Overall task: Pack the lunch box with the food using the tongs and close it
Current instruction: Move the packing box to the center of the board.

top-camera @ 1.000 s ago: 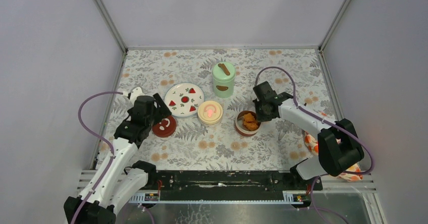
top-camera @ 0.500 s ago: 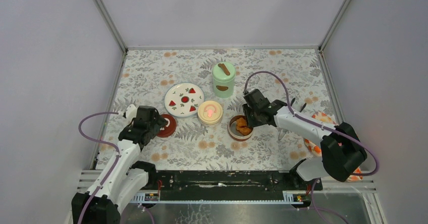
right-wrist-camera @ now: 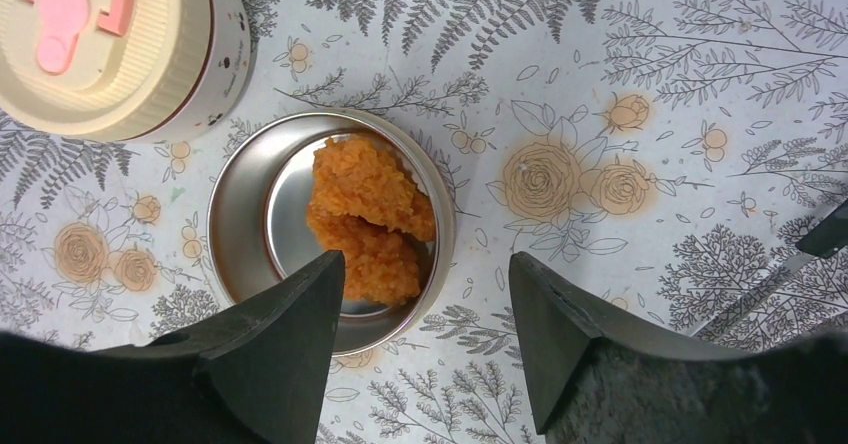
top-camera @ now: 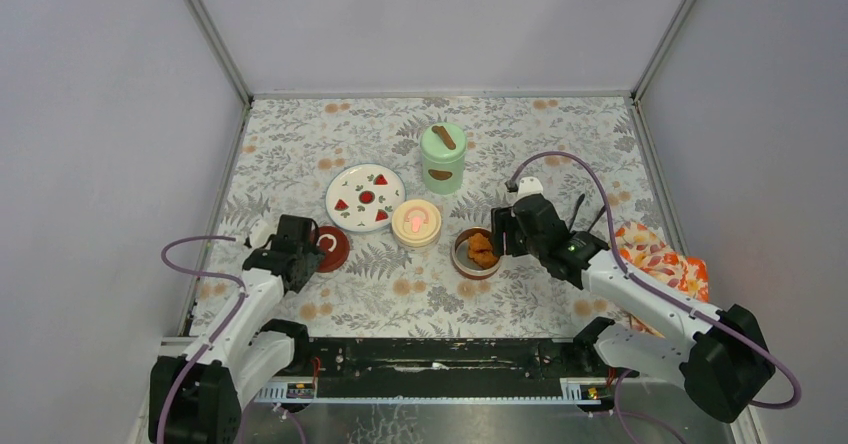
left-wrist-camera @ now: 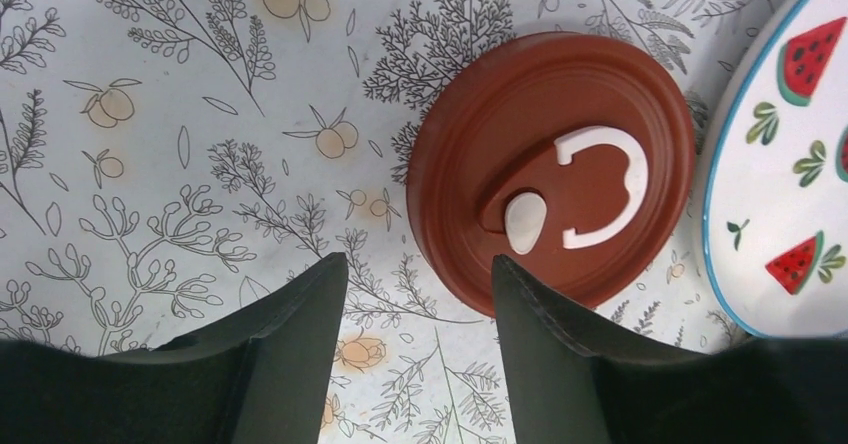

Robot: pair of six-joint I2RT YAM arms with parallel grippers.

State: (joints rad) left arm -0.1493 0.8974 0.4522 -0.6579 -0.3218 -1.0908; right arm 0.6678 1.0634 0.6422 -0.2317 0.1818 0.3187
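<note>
An open steel bowl (top-camera: 478, 252) (right-wrist-camera: 250, 224) holds orange fried chunks (right-wrist-camera: 368, 214). My right gripper (top-camera: 501, 236) (right-wrist-camera: 425, 259) hangs open over its near rim, one finger above the chunks, nothing gripped. The dark-red lid (top-camera: 328, 248) (left-wrist-camera: 550, 164) lies flat. My left gripper (top-camera: 306, 254) (left-wrist-camera: 420, 264) is open just short of it, its right finger at the lid's edge. A bowl with a cream lid (top-camera: 416, 222) (right-wrist-camera: 110, 44) is shut. The mint-green jar (top-camera: 443, 157) stands lidded behind. A slim dark end of the tongs (right-wrist-camera: 826, 232) shows at the right edge.
The white plate with fruit pictures (top-camera: 365, 197) (left-wrist-camera: 780, 194) sits right of the dark-red lid. An orange patterned cloth (top-camera: 662, 262) lies at the right, beside my right arm. Walls close in the flowered table on three sides.
My right gripper opened, let go of the chunk bowl and rose a little; the bowl shifted slightly left. My left gripper pulled nearer and its jaws narrowed.
</note>
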